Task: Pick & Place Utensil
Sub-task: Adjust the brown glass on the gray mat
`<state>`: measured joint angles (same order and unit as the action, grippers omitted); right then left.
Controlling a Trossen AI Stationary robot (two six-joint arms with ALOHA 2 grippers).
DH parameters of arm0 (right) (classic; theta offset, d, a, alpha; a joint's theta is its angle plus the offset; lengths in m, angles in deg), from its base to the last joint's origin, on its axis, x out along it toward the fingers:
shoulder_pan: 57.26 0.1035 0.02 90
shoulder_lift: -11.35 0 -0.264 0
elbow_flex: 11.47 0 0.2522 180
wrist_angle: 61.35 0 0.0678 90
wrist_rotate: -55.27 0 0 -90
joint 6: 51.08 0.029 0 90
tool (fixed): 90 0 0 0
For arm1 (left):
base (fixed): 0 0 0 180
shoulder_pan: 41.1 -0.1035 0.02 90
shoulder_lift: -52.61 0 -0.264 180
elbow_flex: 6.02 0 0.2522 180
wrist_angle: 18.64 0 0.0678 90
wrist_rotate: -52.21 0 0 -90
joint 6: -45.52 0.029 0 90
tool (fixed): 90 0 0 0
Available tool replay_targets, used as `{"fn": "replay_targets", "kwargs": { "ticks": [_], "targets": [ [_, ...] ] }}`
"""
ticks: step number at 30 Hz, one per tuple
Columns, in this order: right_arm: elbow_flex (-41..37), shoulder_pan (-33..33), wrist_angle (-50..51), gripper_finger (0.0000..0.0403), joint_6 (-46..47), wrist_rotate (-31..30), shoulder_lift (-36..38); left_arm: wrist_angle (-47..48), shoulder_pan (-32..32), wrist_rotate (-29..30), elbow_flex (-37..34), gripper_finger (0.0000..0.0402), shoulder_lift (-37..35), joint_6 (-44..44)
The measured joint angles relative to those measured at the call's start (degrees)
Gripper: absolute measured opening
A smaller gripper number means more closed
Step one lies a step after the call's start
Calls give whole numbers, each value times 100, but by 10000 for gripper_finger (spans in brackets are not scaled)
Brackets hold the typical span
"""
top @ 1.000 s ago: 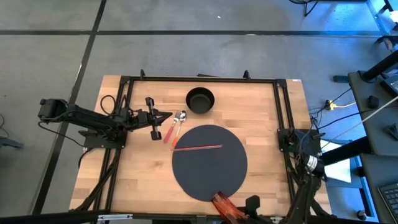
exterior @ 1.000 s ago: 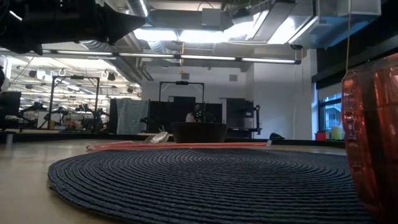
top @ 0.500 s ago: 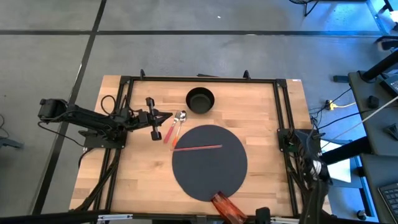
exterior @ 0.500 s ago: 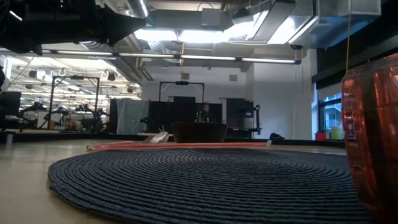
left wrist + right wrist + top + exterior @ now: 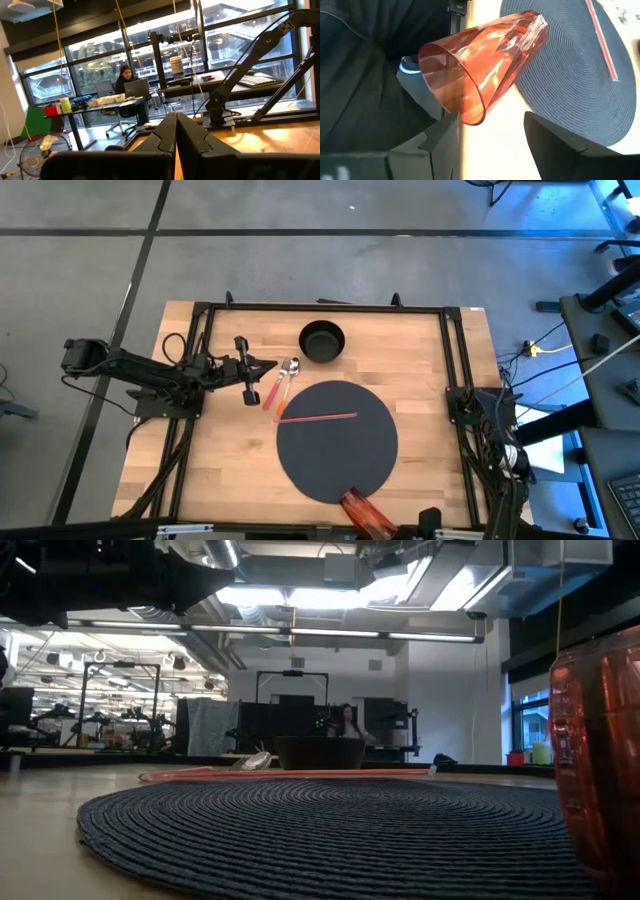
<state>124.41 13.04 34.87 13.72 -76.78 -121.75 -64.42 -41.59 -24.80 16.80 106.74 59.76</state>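
From my remote station, the round mat (image 5: 336,442) anchors the scene: the red-handled spoon (image 5: 272,393) lies just off its far-left edge, a second spoon (image 5: 290,373) beside it, a thin red stick (image 5: 318,418) across the mat's far part, and the black bowl (image 5: 322,340) beyond. The left gripper (image 5: 268,366), fingers pressed shut and holding nothing, hovers just left of the spoons. The right gripper (image 5: 490,145) sits at the mat's near edge, jaws part open and empty, facing an orange tumbler (image 5: 482,62) tipped on its side half on the mat. I judge the pick falls to the right arm, at the tumbler. Room is generous over the mat; the table's near edge (image 5: 250,522) is the hazard.
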Motion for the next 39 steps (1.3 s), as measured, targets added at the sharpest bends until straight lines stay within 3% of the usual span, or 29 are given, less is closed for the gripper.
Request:
{"fn": "replay_targets", "kwargs": {
  "ticks": [16,39],
  "targets": [
    [-879,-2,-756,220,-14,-433,6,68,0,-9,0,3,2,-12],
    [-917,-34,-745,220,-248,-849,6,106,0,-2,0,3,2,2]
  ]
}}
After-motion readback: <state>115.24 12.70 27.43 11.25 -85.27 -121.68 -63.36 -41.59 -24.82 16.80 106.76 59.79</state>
